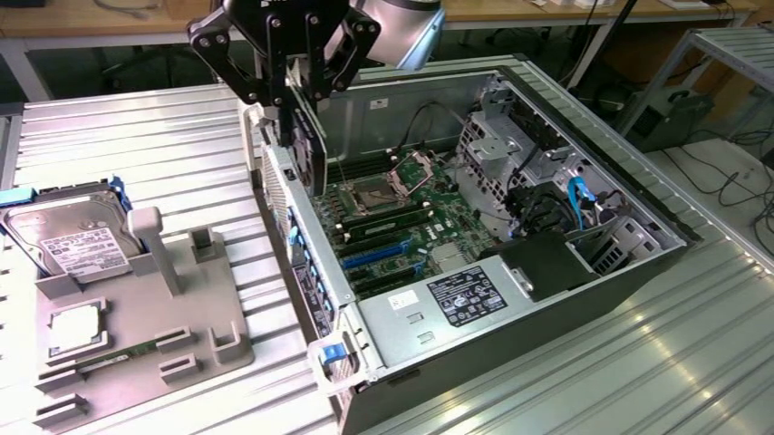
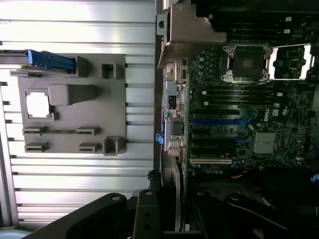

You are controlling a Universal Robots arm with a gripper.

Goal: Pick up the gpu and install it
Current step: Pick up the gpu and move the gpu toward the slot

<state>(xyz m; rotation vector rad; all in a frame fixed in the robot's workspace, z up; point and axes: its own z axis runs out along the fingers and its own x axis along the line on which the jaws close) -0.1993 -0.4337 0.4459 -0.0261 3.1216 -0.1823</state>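
My gripper (image 1: 294,120) hangs over the rear wall of the open computer case (image 1: 629,272), shut on the gpu (image 1: 310,163). The card hangs on edge below the fingers, still high over the case's rear edge. In the wrist view the gpu's silver end bracket (image 2: 187,32) shows above the board's rear edge, and the gripper (image 2: 144,216) body is dark in the foreground. The blue expansion slot (image 1: 372,255) (image 2: 214,122) lies lower on the board, apart from the card.
On the exterior view's left a grey fixture (image 1: 212,349) holds a hard drive (image 1: 67,240), a processor chip (image 1: 75,326) and a memory stick (image 1: 115,358). Inside the case sit the power supply (image 1: 454,304) and drive cages (image 1: 520,154). A ribbed metal table (image 1: 581,381) surrounds everything.
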